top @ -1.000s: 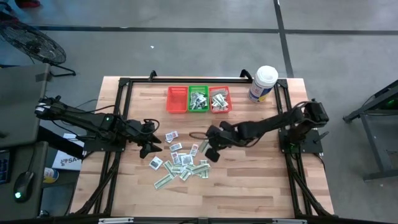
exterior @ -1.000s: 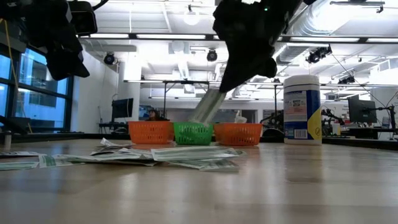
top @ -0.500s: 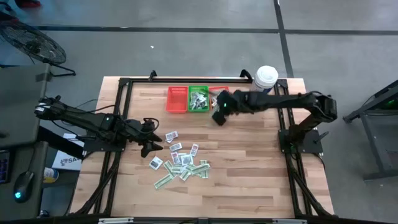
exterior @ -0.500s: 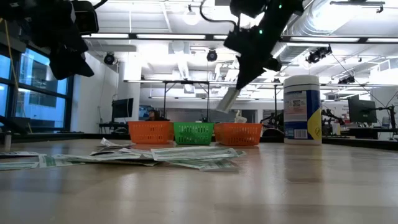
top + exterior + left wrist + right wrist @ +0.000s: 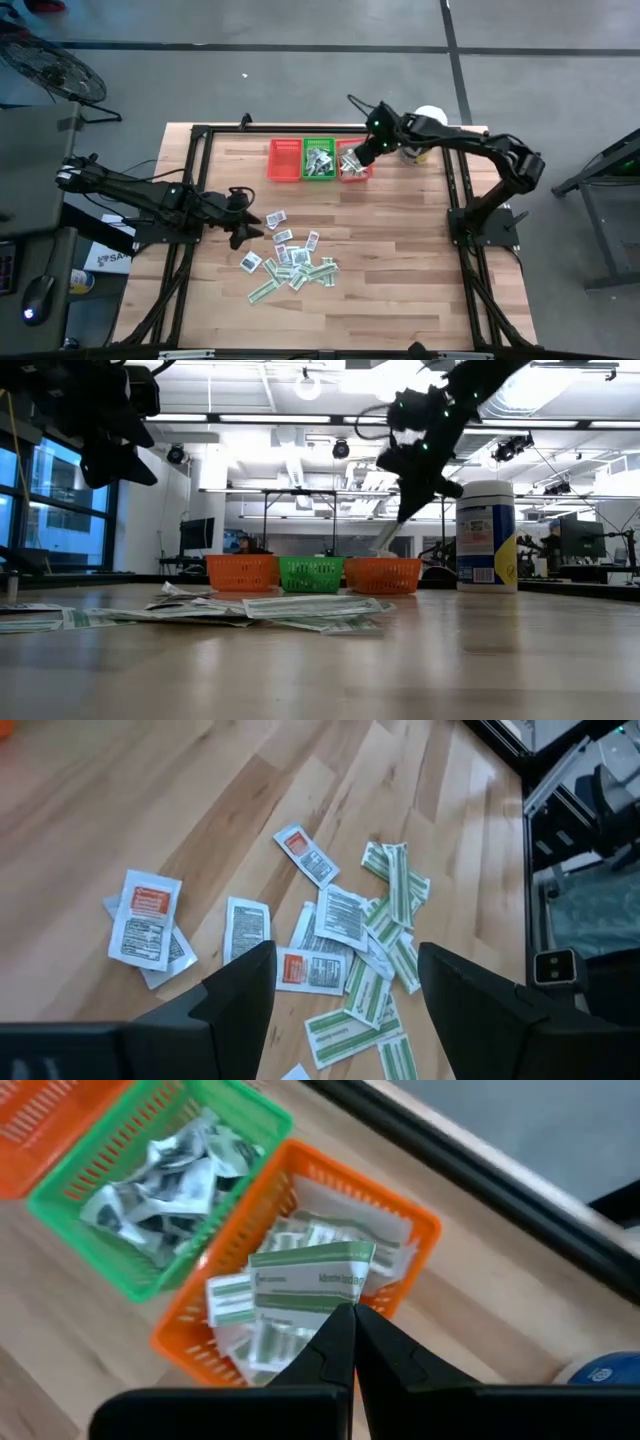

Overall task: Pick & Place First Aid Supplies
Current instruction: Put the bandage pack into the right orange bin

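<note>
Right gripper [image 5: 362, 150] sits above the rightmost of the three small baskets at the far side of the table, and I see its fingers pinched tight on a green-and-white strip packet [image 5: 312, 1278]. In the right wrist view that packet hangs directly over the orange basket [image 5: 425, 1230], which already contains several similar strips. The green basket [image 5: 262, 1117] just beside it holds crumpled white packets with dark print. A third basket [image 5: 284, 160], red in the high view, stands on the other side of the green one. A white tub [image 5: 428, 122] stands near the baskets, close to the right arm.

Left gripper [image 5: 250, 226] hovers high at the left edge of the loose pile of packets [image 5: 292, 262] on the wooden table [image 5: 400, 260]. I see its fingers [image 5: 240, 995] spread apart with nothing between them; the left wrist view shows squarish white packets [image 5: 146, 918] and green strips [image 5: 392, 885] scattered on the wood beyond them.
</note>
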Action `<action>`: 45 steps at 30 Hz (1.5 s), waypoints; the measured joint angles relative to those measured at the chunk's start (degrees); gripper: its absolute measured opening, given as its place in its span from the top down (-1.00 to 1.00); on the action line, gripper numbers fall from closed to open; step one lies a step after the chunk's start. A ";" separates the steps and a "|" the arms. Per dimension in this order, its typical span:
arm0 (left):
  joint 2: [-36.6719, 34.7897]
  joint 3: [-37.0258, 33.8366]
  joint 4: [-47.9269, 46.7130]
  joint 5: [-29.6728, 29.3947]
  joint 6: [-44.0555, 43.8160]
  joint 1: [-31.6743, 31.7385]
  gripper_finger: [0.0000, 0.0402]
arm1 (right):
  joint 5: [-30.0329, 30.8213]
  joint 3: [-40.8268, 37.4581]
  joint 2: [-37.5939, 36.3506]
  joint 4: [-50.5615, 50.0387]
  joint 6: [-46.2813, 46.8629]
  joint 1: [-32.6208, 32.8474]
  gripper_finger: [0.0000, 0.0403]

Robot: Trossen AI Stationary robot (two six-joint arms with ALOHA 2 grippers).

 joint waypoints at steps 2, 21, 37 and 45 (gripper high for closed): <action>0.00 0.00 -0.01 -0.31 -0.43 0.00 -0.20 | -2.38 -1.81 0.03 2.05 -0.10 -1.84 1.00; 0.00 0.00 -0.14 -2.15 -2.52 0.00 -0.20 | -11.59 -11.91 0.07 14.77 -1.46 -3.16 1.00; 0.00 0.02 -0.12 -2.13 -2.98 0.00 -0.20 | -11.90 -11.89 0.07 15.44 -1.60 -3.16 0.47; -0.02 0.02 -0.14 -1.74 -2.98 0.00 -0.20 | -16.49 -8.60 -0.80 15.26 -3.30 1.19 0.31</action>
